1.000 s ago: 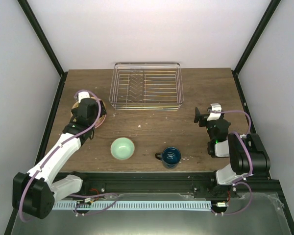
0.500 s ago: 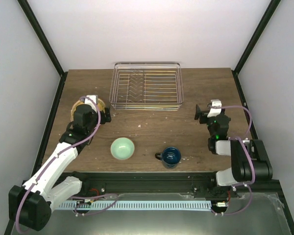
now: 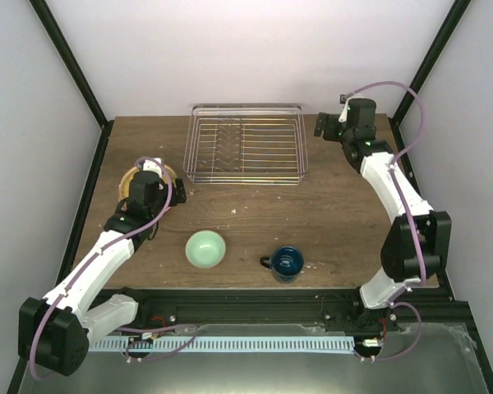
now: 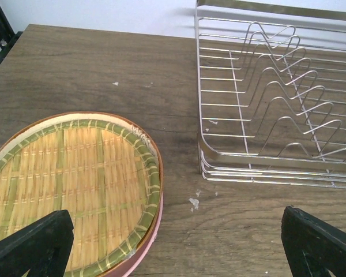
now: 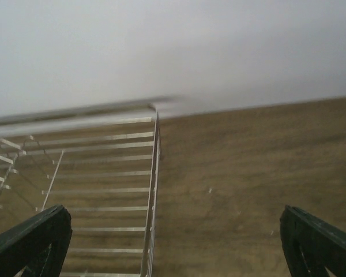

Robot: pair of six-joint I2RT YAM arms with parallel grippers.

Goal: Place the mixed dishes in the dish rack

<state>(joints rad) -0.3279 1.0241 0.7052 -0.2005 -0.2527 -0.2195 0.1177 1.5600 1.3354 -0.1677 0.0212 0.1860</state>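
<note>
Evidently the left pincer [image 4: 179, 236] gapes above the stacked plates [image 4: 69, 173], poised to lift one, while the right pincer [image 5: 176, 236], also parted, hovers at the dish rack's [image 4: 265, 115] edge.

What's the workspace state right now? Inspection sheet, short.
Surface: wood table, mostly bare.
Job's things: dish rack empty; stacked plates left of the rack, pink plate under the top one; mint bowl and blue mug upright near the front edge.
Clutter: white specks beside the rack.
Grippers: left gripper open at the plates; right gripper open at the rack's far right corner.
Cables: purple cables along both arms.
Surroundings: white walls, black frame posts.
</note>
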